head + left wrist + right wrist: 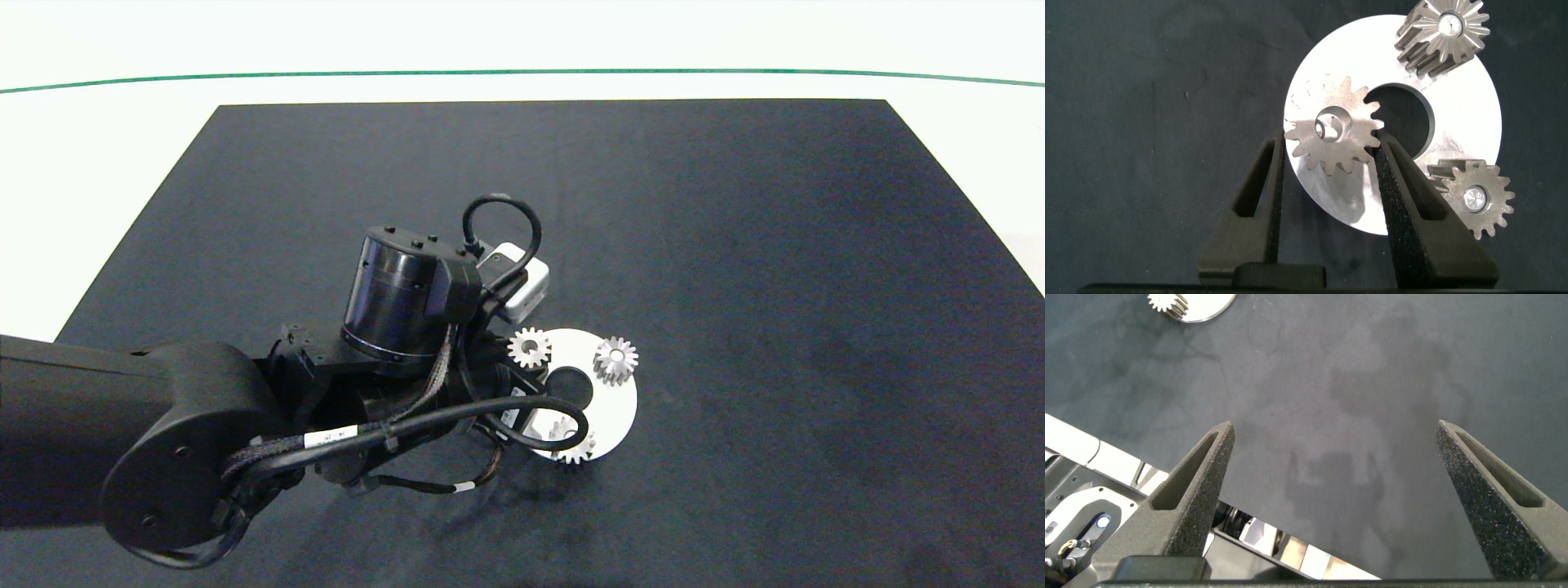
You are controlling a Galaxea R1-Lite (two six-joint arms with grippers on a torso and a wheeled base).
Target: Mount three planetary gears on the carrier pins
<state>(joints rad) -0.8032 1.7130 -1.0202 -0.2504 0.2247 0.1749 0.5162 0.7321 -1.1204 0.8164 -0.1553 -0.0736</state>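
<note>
Left pincer (1329, 163) clamped on third small silver-grey toothed gear (1335, 136), over flat white round disc (1470, 131) | two gears pinned | risk: bore misses pin, gear cocks and jams | right pincer (1331, 490) apart over dark tabletop (1372, 367), idle

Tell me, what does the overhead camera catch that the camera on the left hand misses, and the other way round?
Only the overhead view shows the whole dark left arm coming in over the black mat, with white table around it.

Only the left wrist view shows the left hand, its fingers closed on a gear held over the disc; from above the arm hides that grip.

Both show the white disc and all three gears, two of them already on pins.
</note>
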